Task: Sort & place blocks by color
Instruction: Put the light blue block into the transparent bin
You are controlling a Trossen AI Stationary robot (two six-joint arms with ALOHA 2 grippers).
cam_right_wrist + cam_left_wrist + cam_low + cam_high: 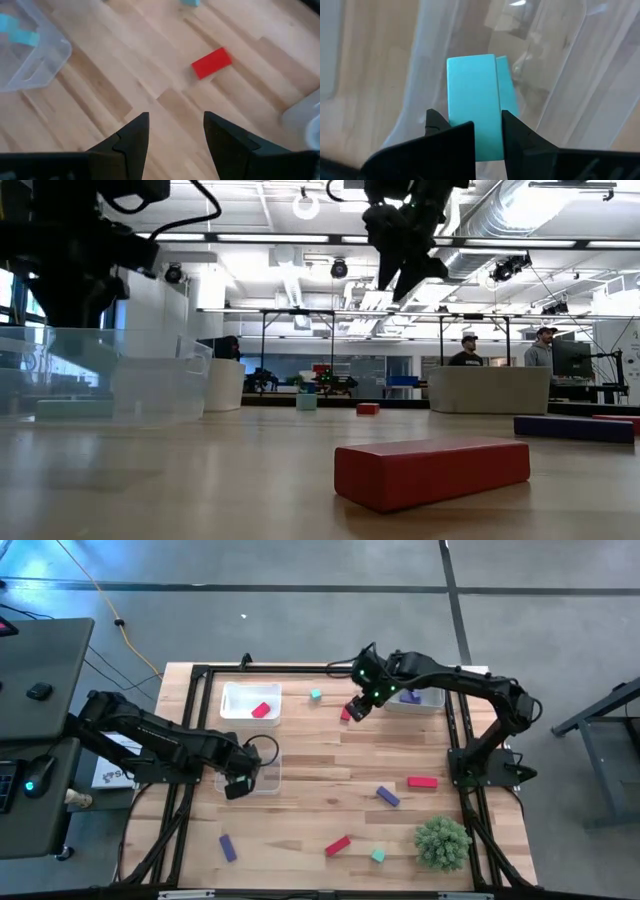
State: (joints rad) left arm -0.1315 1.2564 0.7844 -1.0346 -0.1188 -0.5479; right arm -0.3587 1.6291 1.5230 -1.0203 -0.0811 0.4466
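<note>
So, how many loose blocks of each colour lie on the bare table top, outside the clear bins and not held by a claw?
Red blocks: 3
Teal blocks: 2
Purple blocks: 2
Total: 7

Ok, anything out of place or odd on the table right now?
Only the green spiky plant ball at the table's near right corner: it isn't a block. Nothing looks spilled or damaged. The left gripper holds a teal block over a clear bin; the right gripper hangs open above a red block.
</note>
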